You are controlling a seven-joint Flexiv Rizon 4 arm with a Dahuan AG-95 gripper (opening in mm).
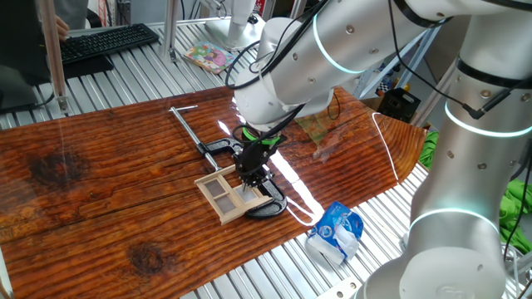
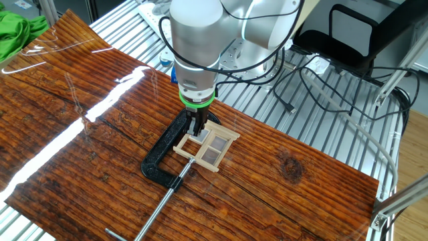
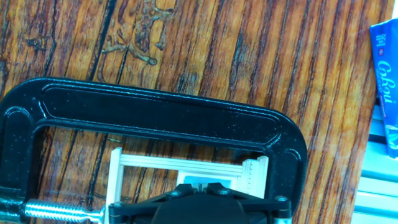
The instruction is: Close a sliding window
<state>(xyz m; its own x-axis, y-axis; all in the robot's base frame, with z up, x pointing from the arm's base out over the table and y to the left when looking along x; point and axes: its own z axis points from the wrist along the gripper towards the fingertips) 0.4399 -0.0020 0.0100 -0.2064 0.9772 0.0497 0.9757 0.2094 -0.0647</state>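
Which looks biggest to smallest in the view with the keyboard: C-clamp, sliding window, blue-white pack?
1. C-clamp, counting its long screw.
2. sliding window.
3. blue-white pack, though it's close to the window in size and nearer the camera, so unsure.

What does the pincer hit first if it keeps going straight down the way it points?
Most likely the sliding window: the pincer points down at its end inside the black C-clamp. Whether it already touches is unclear.
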